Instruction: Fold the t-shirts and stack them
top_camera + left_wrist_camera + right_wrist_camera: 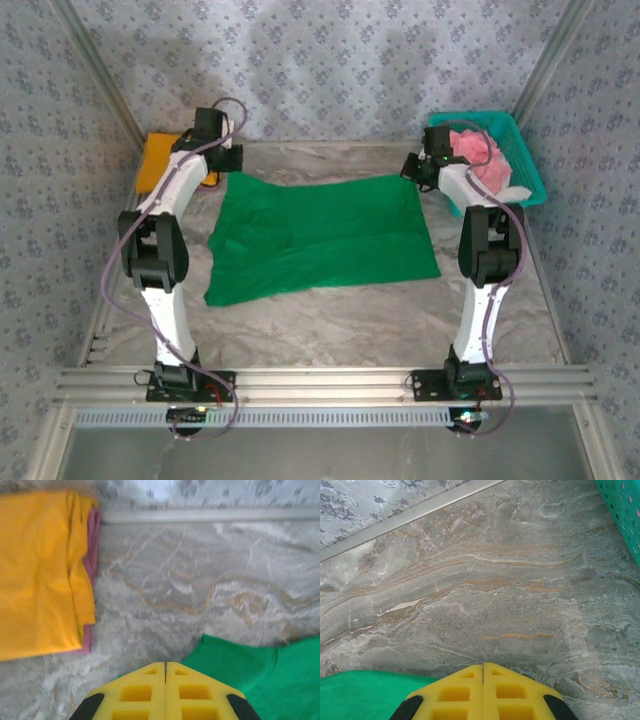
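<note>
Green shirt [320, 235] is the one in play. It lies spread flat in the middle of the surface [330, 320], not yet folded. My left hand [165, 666] is at its far left corner and my right hand [483, 667] at its far right corner, both raised well above the table.

Both hands are narrow, fingers pressed together with no gap showing. Green cloth runs right up under each one. Whether a corner is actually caught between the fingers, I cannot tell.

Off to the far left, the yellow shirt [35, 575] sits folded on top of a pink shirt [92, 555], so that looks like the stack. On the far right, the basket [525, 160] holds some pink cloth [480, 155].

So I read this as the first fold of the green shirt, the far edge about to come toward me. Next I want both corners lifted together, level and at the same pace, then carried over the near half and laid down. The edge has to keep taut between my hands, or it will sag and bunch in the middle.
</note>
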Action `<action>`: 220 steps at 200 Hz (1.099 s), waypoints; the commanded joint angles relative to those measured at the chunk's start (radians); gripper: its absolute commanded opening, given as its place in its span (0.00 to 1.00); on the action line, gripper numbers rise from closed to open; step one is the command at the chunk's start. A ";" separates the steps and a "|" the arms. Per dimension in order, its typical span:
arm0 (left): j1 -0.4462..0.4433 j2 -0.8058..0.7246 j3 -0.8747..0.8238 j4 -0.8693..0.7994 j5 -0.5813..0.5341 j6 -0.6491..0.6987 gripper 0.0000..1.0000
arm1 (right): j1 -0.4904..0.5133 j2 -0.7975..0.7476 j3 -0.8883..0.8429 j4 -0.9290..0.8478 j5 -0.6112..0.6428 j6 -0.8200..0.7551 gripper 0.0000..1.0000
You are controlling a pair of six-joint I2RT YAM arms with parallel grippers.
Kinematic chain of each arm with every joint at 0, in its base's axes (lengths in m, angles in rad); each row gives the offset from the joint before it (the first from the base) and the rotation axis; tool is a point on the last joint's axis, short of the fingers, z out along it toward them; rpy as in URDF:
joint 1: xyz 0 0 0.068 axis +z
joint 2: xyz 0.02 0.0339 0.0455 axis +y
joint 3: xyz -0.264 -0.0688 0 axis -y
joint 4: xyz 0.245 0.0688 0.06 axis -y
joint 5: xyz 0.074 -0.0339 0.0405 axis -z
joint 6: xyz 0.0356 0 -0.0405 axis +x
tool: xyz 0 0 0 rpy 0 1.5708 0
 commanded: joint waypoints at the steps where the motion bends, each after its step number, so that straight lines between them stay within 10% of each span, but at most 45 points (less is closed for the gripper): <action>1: -0.014 -0.059 -0.041 0.044 -0.031 0.022 0.00 | -0.007 -0.095 -0.040 0.042 -0.013 0.001 0.00; 220: -0.068 -0.673 -0.820 0.111 -0.220 -0.096 0.00 | -0.047 -0.364 -0.408 0.009 0.024 0.045 0.00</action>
